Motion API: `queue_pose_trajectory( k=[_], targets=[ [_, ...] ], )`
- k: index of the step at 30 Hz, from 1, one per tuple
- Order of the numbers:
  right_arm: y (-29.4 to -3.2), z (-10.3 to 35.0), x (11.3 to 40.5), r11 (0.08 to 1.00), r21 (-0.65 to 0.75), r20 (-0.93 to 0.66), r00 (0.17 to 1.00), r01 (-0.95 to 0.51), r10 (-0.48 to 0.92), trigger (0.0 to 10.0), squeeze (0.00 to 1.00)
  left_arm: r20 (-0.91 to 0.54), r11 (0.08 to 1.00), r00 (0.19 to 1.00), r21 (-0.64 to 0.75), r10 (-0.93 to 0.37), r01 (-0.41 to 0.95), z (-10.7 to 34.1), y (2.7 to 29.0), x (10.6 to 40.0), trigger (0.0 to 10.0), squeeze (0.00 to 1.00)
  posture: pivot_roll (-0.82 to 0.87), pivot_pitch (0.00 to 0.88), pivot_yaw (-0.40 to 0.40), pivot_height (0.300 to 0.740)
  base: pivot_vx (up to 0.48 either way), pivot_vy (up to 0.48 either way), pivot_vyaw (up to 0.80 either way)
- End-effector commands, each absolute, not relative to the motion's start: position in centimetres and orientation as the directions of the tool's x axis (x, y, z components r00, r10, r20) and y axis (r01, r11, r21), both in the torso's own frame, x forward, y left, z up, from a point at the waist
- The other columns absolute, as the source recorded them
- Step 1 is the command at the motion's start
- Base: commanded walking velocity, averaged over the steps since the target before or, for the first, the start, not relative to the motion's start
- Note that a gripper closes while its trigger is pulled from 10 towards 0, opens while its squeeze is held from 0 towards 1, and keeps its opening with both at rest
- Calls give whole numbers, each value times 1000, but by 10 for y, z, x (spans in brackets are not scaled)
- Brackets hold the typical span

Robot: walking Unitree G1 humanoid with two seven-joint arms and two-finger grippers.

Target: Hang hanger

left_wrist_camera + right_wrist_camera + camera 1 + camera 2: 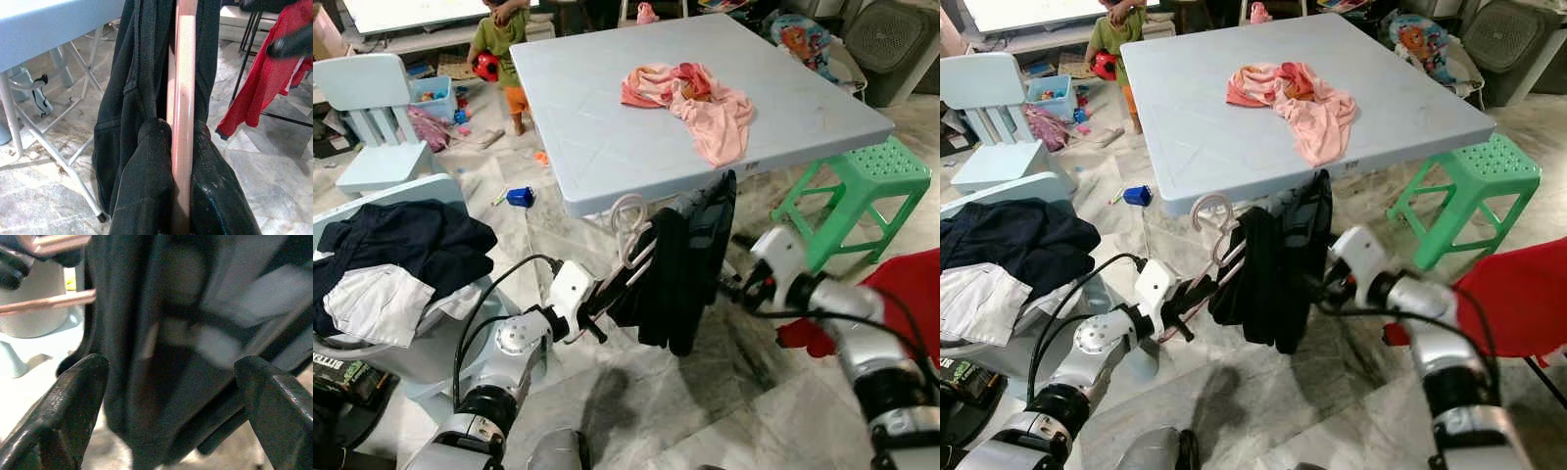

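Pink hanger (631,245) with black clothes (680,269) hangs just below the desk (607,147) front edge. Left gripper (597,311) jaws clamped on the hanger bar. Right gripper (171,401) jaws apart, right beside the clothes (not gripping). Pink cloth (690,98) lies on the desk.

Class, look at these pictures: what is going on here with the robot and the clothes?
The robot holds a pink hanger with a dark garment draped on it, just in front of a light blue table. The left tool is shut on the hanger. The right tool is open with the garment just beyond its fingers. The hanger is not yet hung on anything. A pink cloth lies on the table, and more clothes are piled to the robot's left.
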State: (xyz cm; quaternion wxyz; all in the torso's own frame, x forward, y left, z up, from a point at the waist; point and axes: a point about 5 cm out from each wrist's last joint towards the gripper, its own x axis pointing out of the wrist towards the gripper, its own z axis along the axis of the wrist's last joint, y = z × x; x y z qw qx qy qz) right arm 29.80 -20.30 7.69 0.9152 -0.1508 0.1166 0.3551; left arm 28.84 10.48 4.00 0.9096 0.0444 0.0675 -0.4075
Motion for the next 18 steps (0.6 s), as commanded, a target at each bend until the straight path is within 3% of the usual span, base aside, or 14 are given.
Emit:
queue_pose_trajectory(
  k=[1, 10, 11, 12, 13, 14, 15, 18],
  targets=[
    [-192, 76, 298, 719, -172, -311, 729, -674, 610, 10000, 12, -85, 656, 658, 53, -748, 753, 56, 101, 295, 0, 0, -50, 0, 43, 740, 0, 0, 0],
    [-171, 58, 304, 835, -110, -329, 812, -540, 482, 9882, 0, -70, 637, 640, 62, -765, 768, 59, 96, 291, 0, 0, -43, 0, 38, 740, 0, 0, 0],
    [-168, 57, 306, 846, -90, -327, 818, -525, 473, 6392, 0, -68, 634, 637, 63, -768, 771, 59, 96, 291, 0, 0, -42, 0, 37, 740, 0, 0, 0],
    [-168, 57, 306, 846, -90, -327, 818, -525, 473, 6392, 0, -68, 634, 637, 63, -768, 771, 59, 96, 291, 0, 0, -42, 0, 37, 740, 0, 0, 0],
    [-166, 57, 307, 853, -83, -328, 822, -516, 466, 4275, 0, -68, 631, 634, 64, -770, 773, 60, 95, 291, 0, 0, -42, 0, 35, 740, 0, 0, 0],
    [-166, 57, 307, 853, -83, -328, 822, -516, 466, 4275, 0, -68, 631, 634, 64, -770, 773, 60, 95, 291, 0, 0, -42, 0, 35, 740, 0, 0, 0],
    [-164, 57, 308, 858, -71, -325, 825, -509, 462, 0, 0, -67, 627, 630, 63, -773, 776, 60, 95, 290, 0, 0, -42, 0, 35, 740, 0, 0, 0],
    [-159, 57, 310, 872, -50, -322, 834, -487, 447, 0, 0, -61, 621, 624, 61, -779, 782, 62, 92, 289, 0, 0, -41, 0, 32, 740, 0, 0, 0]
  ],
)
